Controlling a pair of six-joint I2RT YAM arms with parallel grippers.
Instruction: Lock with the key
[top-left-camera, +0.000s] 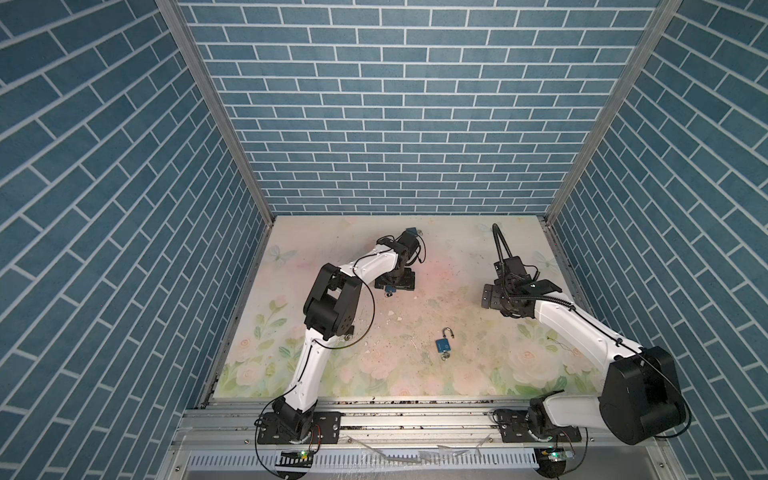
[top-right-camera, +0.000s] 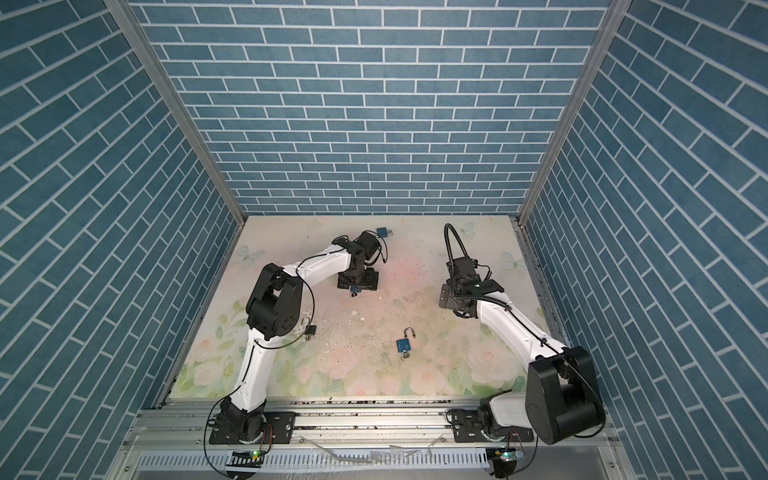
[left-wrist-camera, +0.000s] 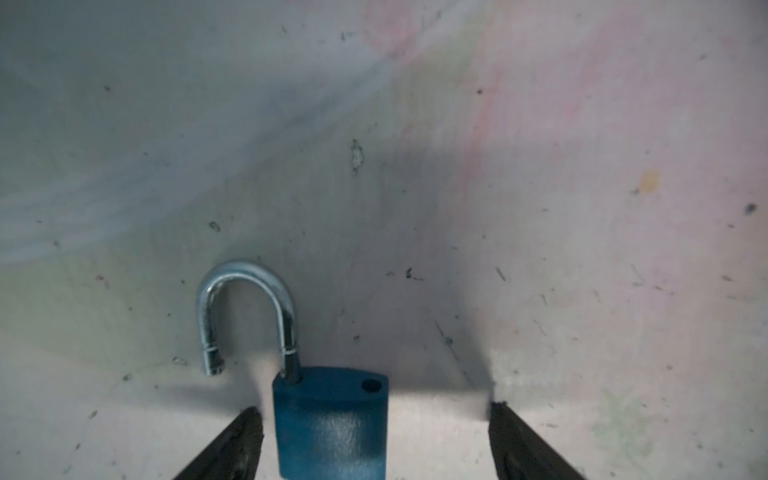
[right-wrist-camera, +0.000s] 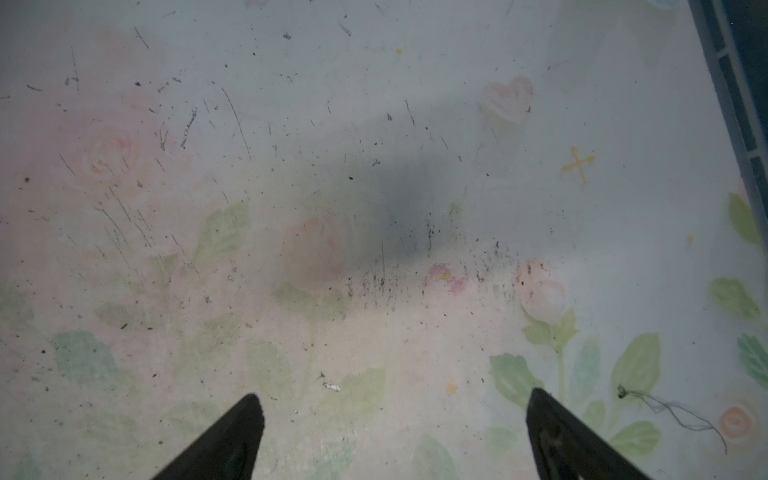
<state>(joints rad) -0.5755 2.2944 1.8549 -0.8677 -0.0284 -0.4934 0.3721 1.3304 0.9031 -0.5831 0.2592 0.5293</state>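
Observation:
A blue padlock (left-wrist-camera: 330, 424) with its silver shackle (left-wrist-camera: 249, 307) swung open lies between the fingers of my left gripper (left-wrist-camera: 374, 409). The jaws stand open, one finger (left-wrist-camera: 245, 432) close beside the lock body and the other well apart from it. In both top views this gripper (top-left-camera: 392, 286) points down at mid-table over that padlock (top-left-camera: 390, 289). A small silver piece shows at the lock's near end (top-left-camera: 390, 295); I cannot tell if it is the key. My right gripper (right-wrist-camera: 390, 411) hangs open over bare mat, holding nothing, at the right (top-left-camera: 492, 297).
A second blue padlock (top-left-camera: 444, 344), shackle open, lies nearer the front with a silver ring and key (top-left-camera: 445, 356) at its base. A third blue padlock (top-left-camera: 411, 230) sits behind the left wrist. A dark padlock (top-right-camera: 309, 330) lies under the left elbow. Brick-patterned walls enclose the mat.

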